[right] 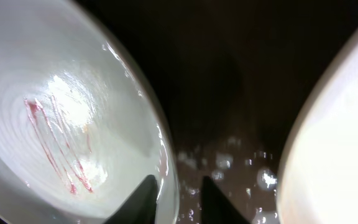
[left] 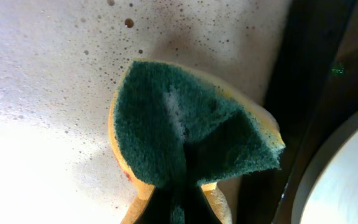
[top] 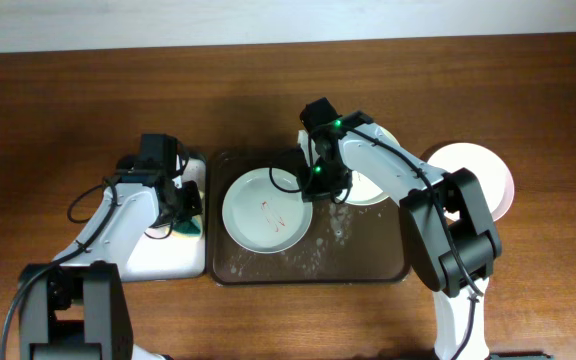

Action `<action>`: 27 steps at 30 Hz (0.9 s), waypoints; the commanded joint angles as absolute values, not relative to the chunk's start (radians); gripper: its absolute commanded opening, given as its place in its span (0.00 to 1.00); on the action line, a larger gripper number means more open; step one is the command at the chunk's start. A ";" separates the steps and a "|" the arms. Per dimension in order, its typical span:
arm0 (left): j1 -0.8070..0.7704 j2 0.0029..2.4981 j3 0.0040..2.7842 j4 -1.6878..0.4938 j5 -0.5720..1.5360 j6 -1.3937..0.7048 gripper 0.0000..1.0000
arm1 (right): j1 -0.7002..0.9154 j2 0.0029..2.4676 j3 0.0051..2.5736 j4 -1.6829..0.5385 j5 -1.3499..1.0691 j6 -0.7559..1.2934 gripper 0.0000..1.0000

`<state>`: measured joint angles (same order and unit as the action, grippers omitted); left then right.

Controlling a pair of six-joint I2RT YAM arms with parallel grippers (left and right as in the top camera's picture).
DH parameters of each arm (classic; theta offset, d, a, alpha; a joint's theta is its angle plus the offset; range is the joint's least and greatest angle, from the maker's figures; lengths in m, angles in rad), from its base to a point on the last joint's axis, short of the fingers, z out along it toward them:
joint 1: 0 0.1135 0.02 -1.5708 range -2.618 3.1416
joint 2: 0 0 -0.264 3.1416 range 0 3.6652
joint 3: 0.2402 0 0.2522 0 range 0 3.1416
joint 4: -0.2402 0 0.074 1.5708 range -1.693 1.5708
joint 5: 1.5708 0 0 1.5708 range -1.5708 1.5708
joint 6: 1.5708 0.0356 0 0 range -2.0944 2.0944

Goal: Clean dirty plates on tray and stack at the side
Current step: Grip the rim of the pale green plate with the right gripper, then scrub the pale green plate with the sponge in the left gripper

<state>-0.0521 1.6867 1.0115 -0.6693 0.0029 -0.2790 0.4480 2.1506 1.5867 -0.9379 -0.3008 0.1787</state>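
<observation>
Right gripper at the smeared plate's rim; left gripper clamped on the sponge.

Overhead: the dark brown rectangular tray [top: 368, 268] lies at centre frame on the wooden table [top: 68, 90]. The pale green round plate [top: 258, 222], red-smeared, sits in the tray's left half. A white round plate [top: 370, 190] is at its upper right corner. A second white round plate [top: 480, 165] lies off the tray at right. The right gripper [top: 318, 186] is at the green plate's upper right rim. The left gripper [top: 182, 212] is over the small white-lined tray [top: 163, 262].
Left wrist: the left gripper [left: 174, 206] is closed on a folded green-and-yellow sponge [left: 185, 130] above the foamy white floor.
Right wrist: the right gripper [right: 180, 199] stands narrowly parted astride the green plate's rim. The outer finger is clear of it, over wet tray.
</observation>
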 commanded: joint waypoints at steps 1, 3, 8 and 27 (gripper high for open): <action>-0.052 1.666 1.020 -0.668 0.035 -0.263 0.00 | 0.459 2.157 1.587 -0.906 -0.302 0.177 0.19; -0.052 1.661 1.022 -0.668 0.035 -0.263 0.00 | 0.459 2.157 1.587 -0.904 -0.302 0.177 0.04; -0.051 1.558 1.054 -0.652 0.027 -0.208 0.00 | 0.459 2.157 1.587 -0.916 -0.303 0.177 0.04; -0.319 1.588 1.018 -0.490 0.257 -0.799 0.00 | 0.459 2.157 1.587 -0.920 -0.303 0.177 0.04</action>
